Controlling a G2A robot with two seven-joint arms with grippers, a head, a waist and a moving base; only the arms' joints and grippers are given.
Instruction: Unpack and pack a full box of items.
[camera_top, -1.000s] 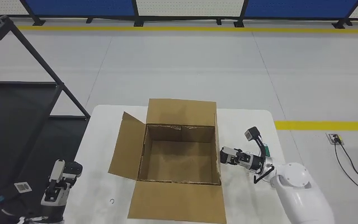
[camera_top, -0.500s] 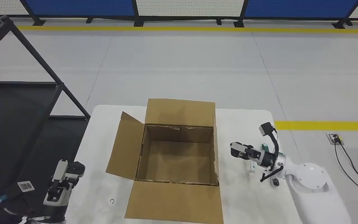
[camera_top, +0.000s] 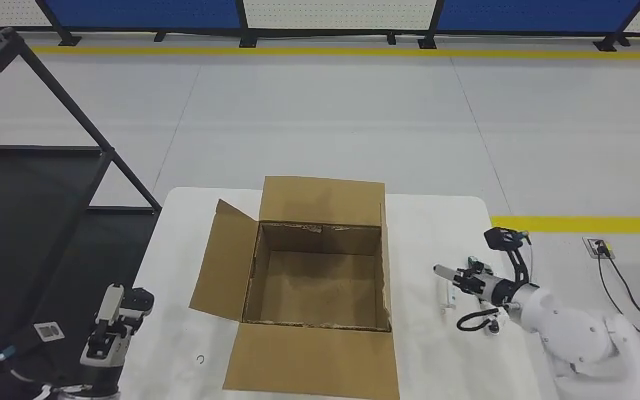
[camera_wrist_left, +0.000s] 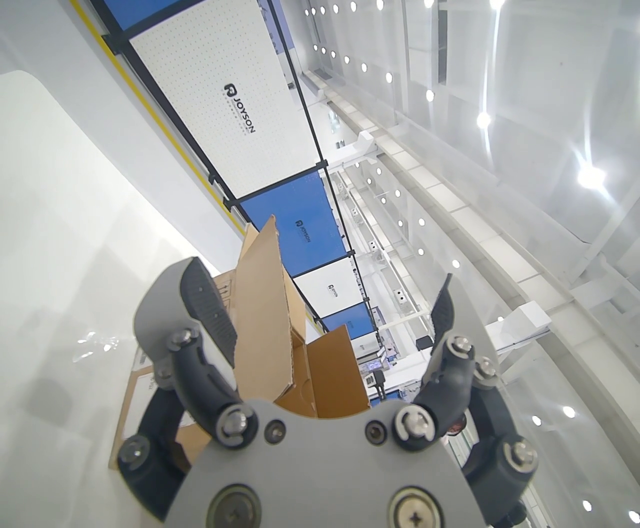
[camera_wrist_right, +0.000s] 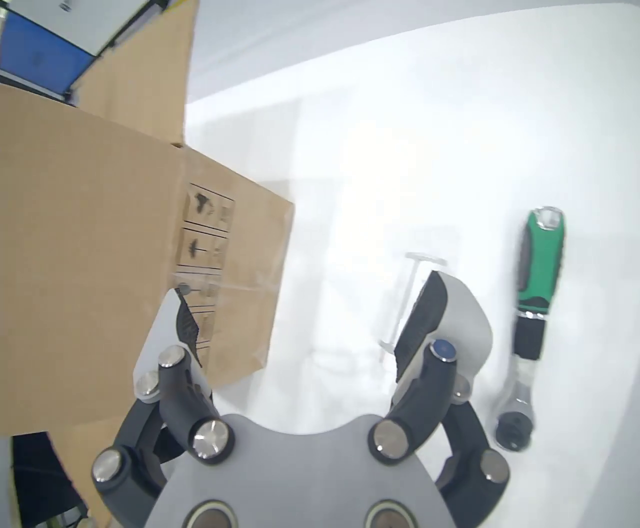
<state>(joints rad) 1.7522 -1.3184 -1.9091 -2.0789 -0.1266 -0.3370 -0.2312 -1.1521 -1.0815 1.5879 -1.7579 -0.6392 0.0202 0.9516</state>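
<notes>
The open cardboard box (camera_top: 318, 290) stands mid-table with its flaps spread and its inside bare. My right gripper (camera_top: 446, 284) hovers low over the table to the right of the box, open, with nothing between its fingers. In the right wrist view the gripper (camera_wrist_right: 305, 307) faces the box's side wall (camera_wrist_right: 100, 240). A green-handled ratchet wrench (camera_wrist_right: 535, 305) lies on the table beside one fingertip, and a small clear plastic piece (camera_wrist_right: 417, 280) lies just ahead of that finger. My left gripper (camera_top: 112, 330) sits off the table's front left corner, open (camera_wrist_left: 320, 292) and tilted upward, holding nothing.
The white table (camera_top: 440, 220) ends close behind the right arm. A small clear ring (camera_top: 201, 359) lies on the table's front left. A dark metal frame (camera_top: 95, 150) stands to the left of the table.
My right gripper has drawn back to the right, from against the box's right wall to open table. The box's front end shifted slightly. The left arm barely moved.
</notes>
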